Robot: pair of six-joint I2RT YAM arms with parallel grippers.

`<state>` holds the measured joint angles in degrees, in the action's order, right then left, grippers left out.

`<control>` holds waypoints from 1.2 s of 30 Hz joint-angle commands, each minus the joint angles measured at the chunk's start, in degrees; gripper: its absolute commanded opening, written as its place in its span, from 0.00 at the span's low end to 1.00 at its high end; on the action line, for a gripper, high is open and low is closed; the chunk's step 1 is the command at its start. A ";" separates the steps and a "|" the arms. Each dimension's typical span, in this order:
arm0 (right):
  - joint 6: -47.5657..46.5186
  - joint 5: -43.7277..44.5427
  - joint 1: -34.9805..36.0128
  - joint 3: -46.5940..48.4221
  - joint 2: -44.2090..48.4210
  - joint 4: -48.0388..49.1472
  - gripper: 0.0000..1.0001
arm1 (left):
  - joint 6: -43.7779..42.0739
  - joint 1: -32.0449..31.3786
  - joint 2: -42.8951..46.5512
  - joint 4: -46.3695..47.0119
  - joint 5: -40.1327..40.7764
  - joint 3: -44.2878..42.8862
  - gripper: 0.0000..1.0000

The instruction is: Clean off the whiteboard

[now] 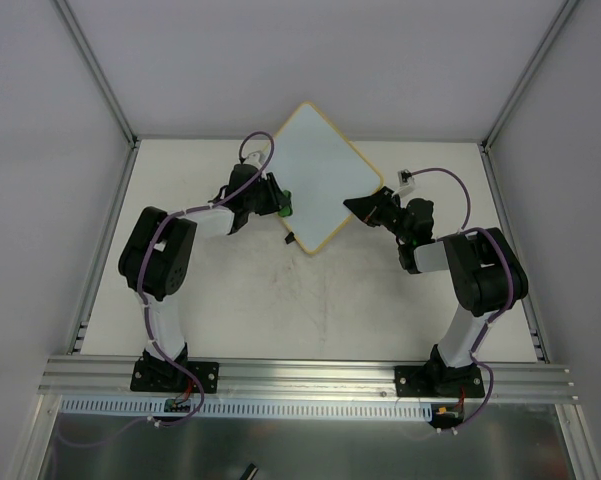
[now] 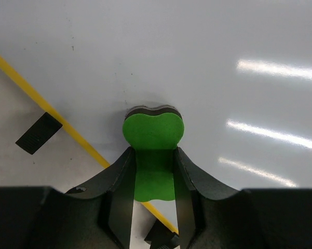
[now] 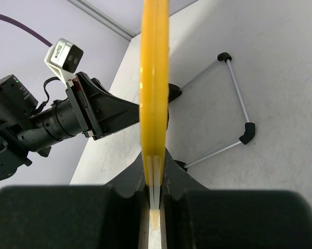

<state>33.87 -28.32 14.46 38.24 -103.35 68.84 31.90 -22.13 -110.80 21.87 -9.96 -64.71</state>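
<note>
Edges, covers and specks

From the right wrist the whiteboard (image 3: 154,78) shows only its yellow edge and not its face. That edge runs off the top of the view and blurs where the right gripper (image 3: 154,155) pinches it, and a wire stand (image 3: 238,98) slips partly behind it. At the left wrist the eraser (image 2: 153,136) is half covered by the left gripper (image 2: 153,151) clamping it. Its wiping face is hidden against the board, and a black clip (image 2: 163,239) at the bottom is mostly covered. From above the eraser is a green speck, and the fingertips are too small to make out.

bright, even light — glare streaks on whiteboard (image 2: 197,62), shadows soft
</note>
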 commanded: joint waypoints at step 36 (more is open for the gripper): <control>-0.91 -4.64 1.36 0.61 1.13 3.06 0.00 | -2.63 3.23 28.71 -26.79 10.48 19.70 0.15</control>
<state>33.91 -28.62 14.48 38.24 -103.35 69.06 30.02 -20.08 -85.76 -2.52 0.54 -46.39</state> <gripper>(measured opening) 0.087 0.301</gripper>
